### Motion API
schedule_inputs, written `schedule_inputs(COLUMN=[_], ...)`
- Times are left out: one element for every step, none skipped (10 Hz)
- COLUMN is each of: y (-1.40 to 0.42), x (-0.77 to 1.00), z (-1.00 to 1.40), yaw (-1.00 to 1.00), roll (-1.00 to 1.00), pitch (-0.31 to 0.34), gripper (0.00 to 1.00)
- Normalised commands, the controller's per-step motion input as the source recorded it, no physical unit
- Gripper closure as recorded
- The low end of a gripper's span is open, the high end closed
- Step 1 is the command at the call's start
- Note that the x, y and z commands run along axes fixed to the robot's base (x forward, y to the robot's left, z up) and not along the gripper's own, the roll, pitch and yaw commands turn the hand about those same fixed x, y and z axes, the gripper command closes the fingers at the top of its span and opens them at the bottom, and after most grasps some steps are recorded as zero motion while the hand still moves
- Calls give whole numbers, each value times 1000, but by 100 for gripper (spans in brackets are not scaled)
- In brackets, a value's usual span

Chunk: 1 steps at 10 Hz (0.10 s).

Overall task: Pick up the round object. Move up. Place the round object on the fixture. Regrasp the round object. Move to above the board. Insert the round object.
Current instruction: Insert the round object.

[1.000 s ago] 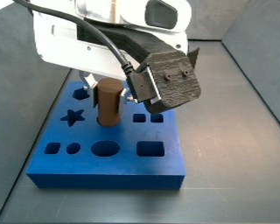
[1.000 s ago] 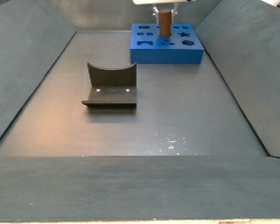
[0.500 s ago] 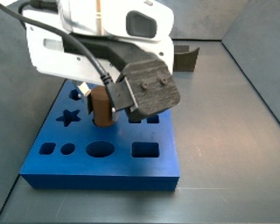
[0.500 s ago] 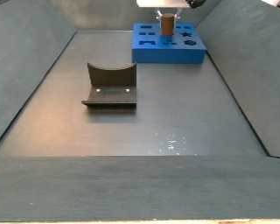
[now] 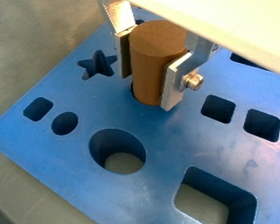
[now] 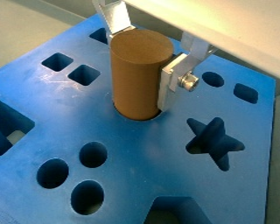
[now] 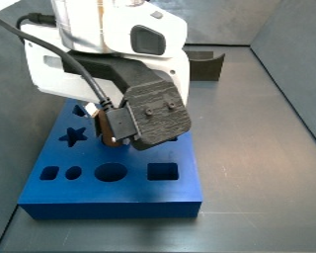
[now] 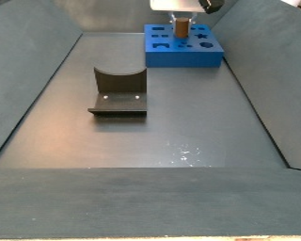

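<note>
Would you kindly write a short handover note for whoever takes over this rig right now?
Gripper: over the board, shut on the round object, one finger plate on either side of it in both wrist views.
Round object: upright, its lower end at or just inside a round hole in the board near the star cutout; how deep it sits cannot be told.
Fixture: on the floor apart from the board, nothing in it.
Done: pickup, fixture step and regrasp appear finished; the peg is at the board.
Left: seat the peg fully, open the gripper, retreat upward.
</note>
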Motion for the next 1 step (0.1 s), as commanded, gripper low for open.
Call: schedule_inputs(y=[0], x=[0], z=[0], yaw=[0], roll=[0], pitch=[0], gripper=[100])
